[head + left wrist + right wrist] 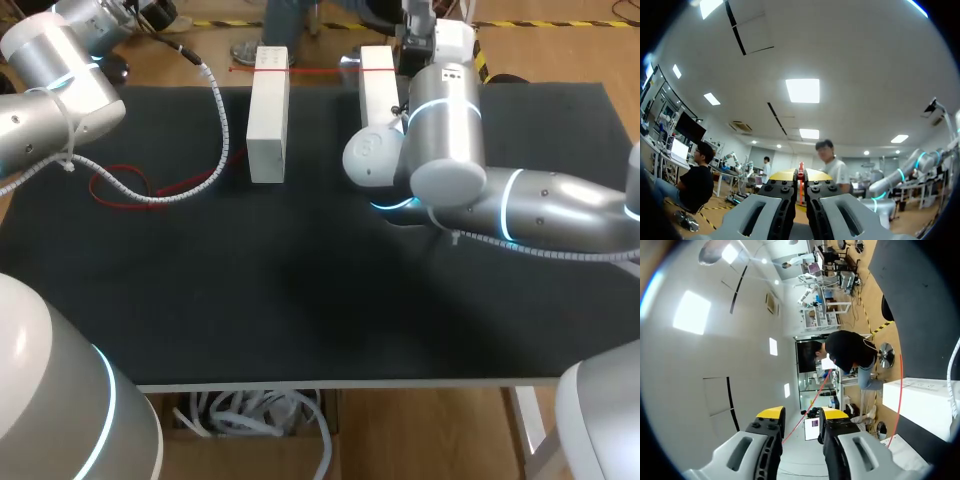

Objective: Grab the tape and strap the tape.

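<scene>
Worktop [300, 290]: dark matte cover over the whole surface, pale edge along the near side.

Left white box [268, 115]: long rectangular block, lying lengthwise front to back, far end at the worktop's far edge. Plain faces, faint small marks on top.

Right white box [378, 85]: same kind and same lie, parallel to the first, a strip of dark cover between them, not touching. Near end hidden.

Right wrist view: both boxes show again, pale against the dark cover [920, 300].

table cover [300, 300]: matt black, cloth-like
blocks [268, 115]: smooth matt white
right arm [560, 210]: glossy silver shell
cable sleeve [221, 110]: ribbed white plastic
</scene>
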